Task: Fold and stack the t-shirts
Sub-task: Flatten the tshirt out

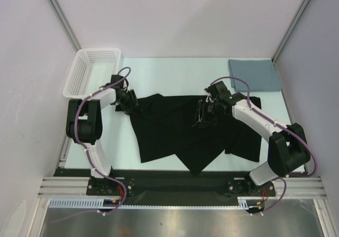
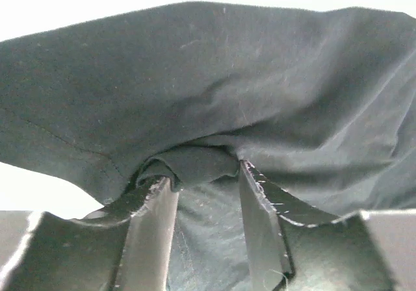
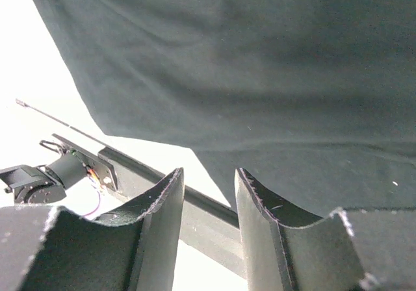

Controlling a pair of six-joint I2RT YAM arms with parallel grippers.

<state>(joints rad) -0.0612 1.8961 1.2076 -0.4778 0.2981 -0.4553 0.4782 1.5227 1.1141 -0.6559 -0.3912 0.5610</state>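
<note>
White-linked arms [image 1: 254, 118] with black joints [image 1: 286, 152], purple cables [image 1: 231, 78] and scuffed black fingers [image 2: 149, 232].

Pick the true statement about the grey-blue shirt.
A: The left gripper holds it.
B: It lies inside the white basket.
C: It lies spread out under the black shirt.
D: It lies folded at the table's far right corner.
D: the top view shows the grey-blue shirt folded flat at the far right corner, on the opposite side from the white basket.
</note>
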